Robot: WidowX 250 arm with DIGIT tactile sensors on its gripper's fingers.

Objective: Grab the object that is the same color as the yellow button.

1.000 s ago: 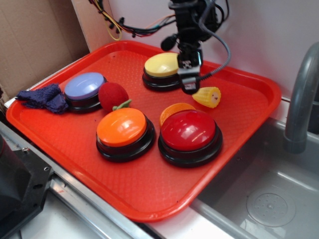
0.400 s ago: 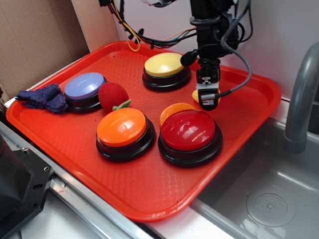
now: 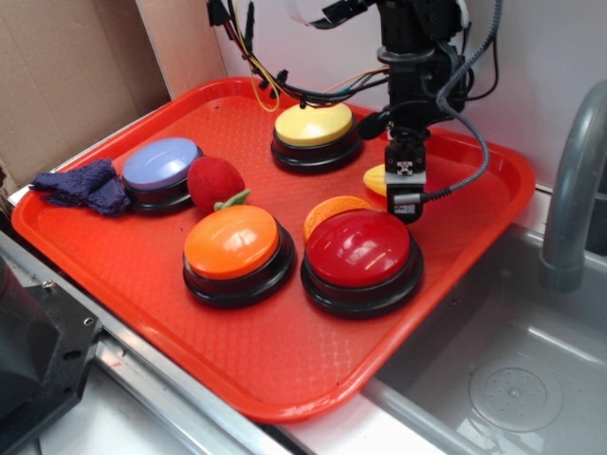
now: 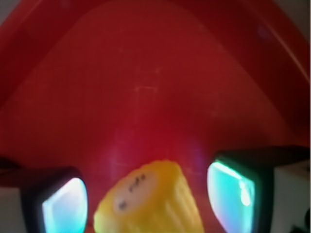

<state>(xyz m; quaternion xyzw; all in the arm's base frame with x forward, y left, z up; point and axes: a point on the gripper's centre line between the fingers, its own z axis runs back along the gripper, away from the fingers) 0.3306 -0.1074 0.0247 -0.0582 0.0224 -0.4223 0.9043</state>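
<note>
**Q:** Where does the toy corn cob point(image 4: 150, 199) lie, and how does the gripper point(image 3: 406, 194) stand to it?

**A:** The cob lies on the red tray point(image 3: 285, 365), between the yellow button point(image 3: 314, 125) and the red button point(image 3: 359, 247), toward the tray's far right rim. In the exterior view only its tapered yellow tip shows at the left of the gripper; the rest is hidden behind the fingers. In the wrist view the cob sits between the two fingers point(image 4: 63, 206), its pale flat end facing the camera. The jaws are parted, with a gap on each side of the cob; nothing is clasped.

**Q:** What room is there around it?

**A:** Beyond the cob, bare tray floor runs up to the raised rim. Toward the camera, the red button and an orange ridged disc point(image 3: 332, 209) stand near. The yellow button is just beside on the left. Right of the rim lie a sink basin point(image 3: 512, 379) and a grey faucet point(image 3: 574, 180).

**Q:** And the rest of the tray?

**A:** An orange button point(image 3: 232, 242), a red ball-like toy point(image 3: 214, 183), a lilac button point(image 3: 159, 163) and a blue cloth point(image 3: 83, 186) at the left rim, all well apart from the gripper.
</note>
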